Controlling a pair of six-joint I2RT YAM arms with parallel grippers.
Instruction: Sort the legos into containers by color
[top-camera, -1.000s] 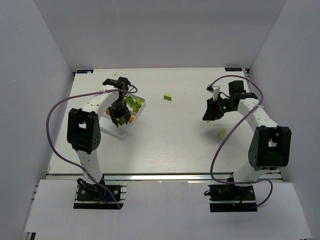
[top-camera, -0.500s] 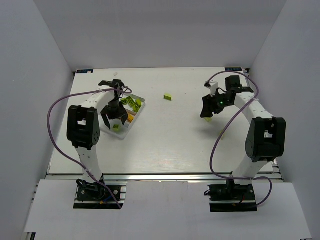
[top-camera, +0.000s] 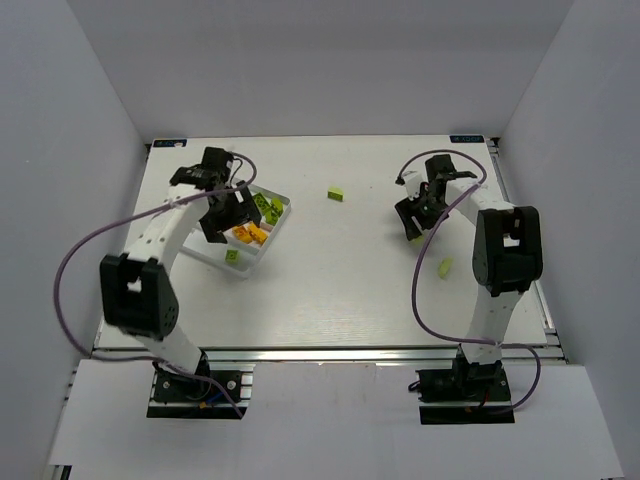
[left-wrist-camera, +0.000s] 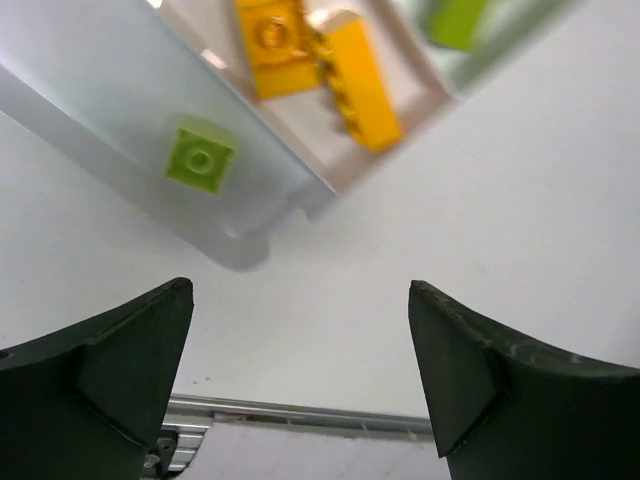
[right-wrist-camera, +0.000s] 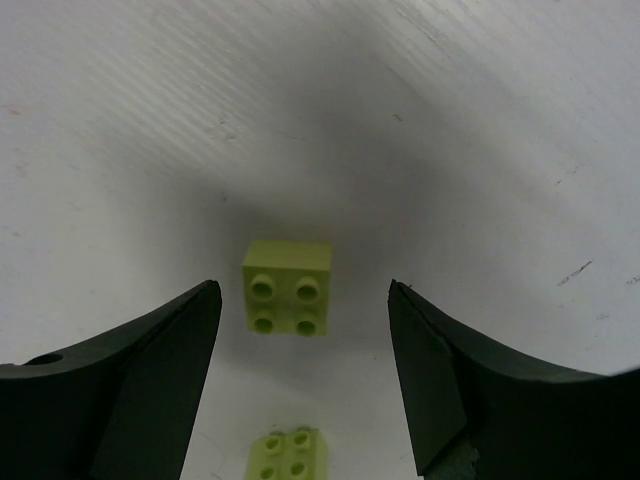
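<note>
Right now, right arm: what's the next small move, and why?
Probably lower the right gripper straight down and close on the lime 2x2 brick: its jaws are open, and the brick lies studs-up on the table, centred between them, untouched.

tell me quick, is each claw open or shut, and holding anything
left claw: open, holding nothing.
right claw: open, holding nothing; a lime brick sits untouched below the gap.

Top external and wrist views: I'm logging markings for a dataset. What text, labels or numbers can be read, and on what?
Small dark sticker on white table, far left corner: too small to read.
Matching sticker, far right corner: too small to read.
Lime green square plastic brick: no legible lettering.
</note>
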